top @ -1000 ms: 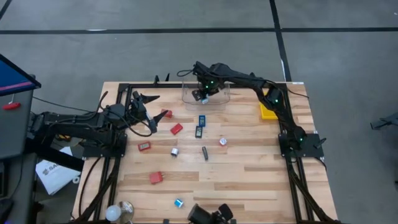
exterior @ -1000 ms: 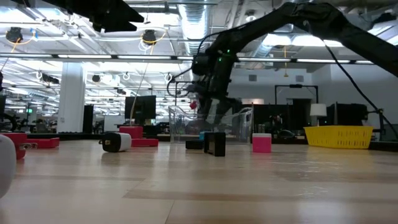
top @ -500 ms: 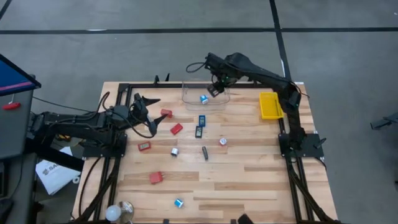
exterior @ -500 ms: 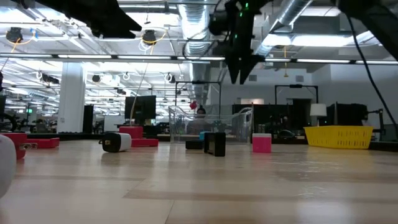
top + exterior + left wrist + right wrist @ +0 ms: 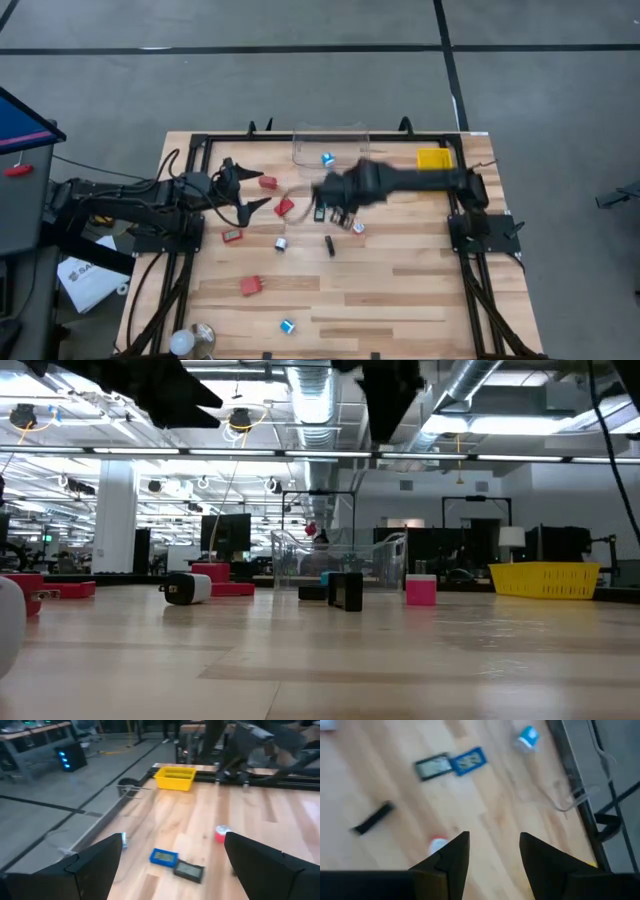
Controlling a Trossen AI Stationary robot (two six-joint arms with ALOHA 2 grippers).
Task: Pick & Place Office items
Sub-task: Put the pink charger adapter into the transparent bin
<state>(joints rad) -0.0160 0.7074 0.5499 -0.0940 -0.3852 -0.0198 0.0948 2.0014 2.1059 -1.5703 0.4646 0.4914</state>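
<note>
My right gripper (image 5: pixel 338 210) is open and empty above the table's middle, over the flat blue rectangle (image 5: pixel 469 760) and the dark rectangle (image 5: pixel 432 766), which lie flat side by side. A short dark stick (image 5: pixel 372 818) and a red-and-white piece (image 5: pixel 438 843) lie near them. A blue-and-white piece (image 5: pixel 327 158) lies in the clear tub (image 5: pixel 345 150). My left gripper (image 5: pixel 252 187) is open and empty at the left, next to two red blocks (image 5: pixel 268 183) (image 5: pixel 285 207). Its wrist view shows the same rectangles (image 5: pixel 165 856).
A yellow tray (image 5: pixel 433 160) stands at the far right. More red blocks (image 5: pixel 232 235) (image 5: pixel 250 285), a silver piece (image 5: pixel 282 243) and a blue piece (image 5: pixel 287 325) lie scattered on the wooden table (image 5: pixel 400 290). A white bulb (image 5: pixel 182 343) sits at the near left corner.
My right gripper has risen out of the clear tub, leaving the blue-and-white piece inside, and has swung fast toward the table's near edge to above the two rectangles. My left gripper has shifted a little toward the red blocks.
</note>
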